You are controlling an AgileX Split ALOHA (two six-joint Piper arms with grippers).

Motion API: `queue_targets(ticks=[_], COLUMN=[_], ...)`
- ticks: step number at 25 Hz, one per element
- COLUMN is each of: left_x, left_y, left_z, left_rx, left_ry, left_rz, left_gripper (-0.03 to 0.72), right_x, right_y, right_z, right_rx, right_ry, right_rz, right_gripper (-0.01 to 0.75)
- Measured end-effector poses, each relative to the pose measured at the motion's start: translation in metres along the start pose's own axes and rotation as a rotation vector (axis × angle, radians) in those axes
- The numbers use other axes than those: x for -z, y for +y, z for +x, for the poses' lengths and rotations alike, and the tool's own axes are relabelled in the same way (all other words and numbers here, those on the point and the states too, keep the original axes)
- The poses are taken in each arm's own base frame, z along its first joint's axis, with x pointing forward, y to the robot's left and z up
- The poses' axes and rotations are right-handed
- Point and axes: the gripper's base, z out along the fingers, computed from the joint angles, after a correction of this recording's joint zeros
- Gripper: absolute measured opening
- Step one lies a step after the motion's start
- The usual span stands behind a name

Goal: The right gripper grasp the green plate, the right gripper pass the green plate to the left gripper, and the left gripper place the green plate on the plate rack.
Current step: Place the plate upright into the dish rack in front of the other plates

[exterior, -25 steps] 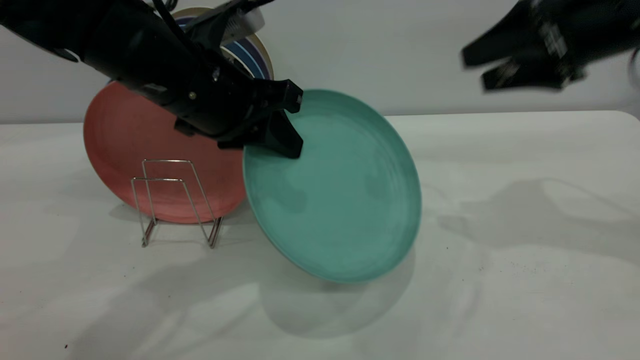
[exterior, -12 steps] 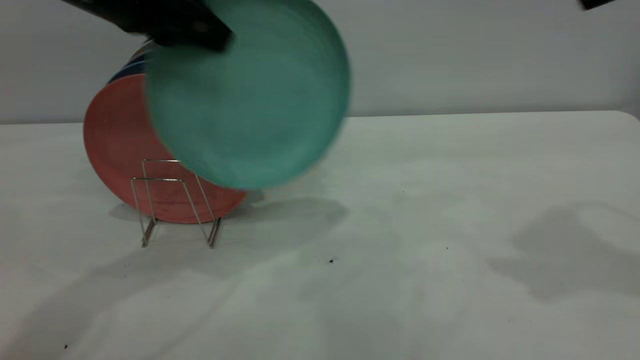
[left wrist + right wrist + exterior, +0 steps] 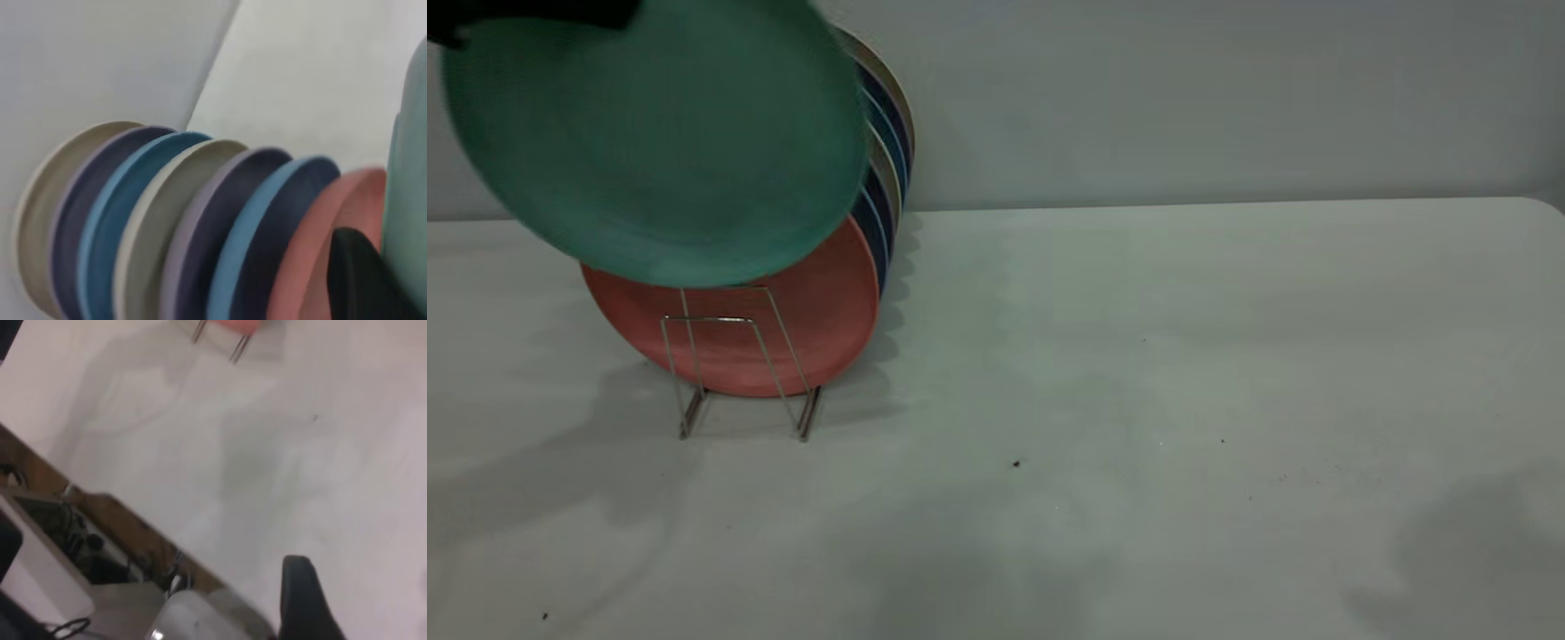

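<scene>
The green plate (image 3: 658, 142) hangs tilted in the air at the upper left, in front of and above the plate rack (image 3: 711, 318). Its lower edge overlaps the top of the salmon-pink plate (image 3: 818, 311) that stands in the rack. My left gripper (image 3: 543, 11) is shut on the green plate's top rim, mostly out of the exterior view. In the left wrist view one of its dark fingers (image 3: 360, 280) lies against the green plate (image 3: 410, 200). My right gripper (image 3: 300, 600) is out of the exterior view, high above the table.
Several plain blue, grey and cream plates (image 3: 885, 160) stand in a row behind the pink plate; they also show in the left wrist view (image 3: 167, 227). The rack's feet (image 3: 237, 347) show in the right wrist view. A wall runs behind the table.
My left gripper has carried the green plate up and to the left, from beside the rack to above it. My right gripper has left the exterior view.
</scene>
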Motion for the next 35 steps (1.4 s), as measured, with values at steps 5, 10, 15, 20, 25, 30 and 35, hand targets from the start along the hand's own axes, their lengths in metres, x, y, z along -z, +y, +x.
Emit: queue_targets(ticks=[5,10,15,20,25,30,35], left_x=[0.013,0.016,0.009,0.009,0.000,-0.014,-0.022], left_y=[0.016,0.021,0.020,0.022,0.018,0.009,0.008], left_z=[-0.008,-0.006,0.005,0.006,-0.004,-0.018,-0.015], left_rx=[-0.198,-0.277,-0.297,-0.302,-0.349,-0.445,-0.449], left_ry=[0.093,0.150,0.192,0.204,0.207,0.225,0.232], left_rz=[0.022,0.056,0.096,0.074,0.077,0.106,0.130], left_gripper=[0.111,0.111,0.111,0.111,0.111,0.111,0.111], right_x=[0.001,0.002,0.014,0.029,0.042,0.052,0.052], right_y=[0.019,0.032,0.048,0.064,0.075,0.084,0.085], right_z=[0.044,0.085,0.115,0.136,0.151,0.164,0.173], right_rx=[-0.040,-0.082,-0.074,-0.040,-0.031,0.023,0.050], right_ry=[0.033,0.072,0.071,0.002,-0.069,-0.125,-0.148], right_rz=[0.016,0.071,0.178,0.297,0.394,0.472,0.512], right_gripper=[0.457,0.457,0.457,0.457,0.457,0.457,0.457])
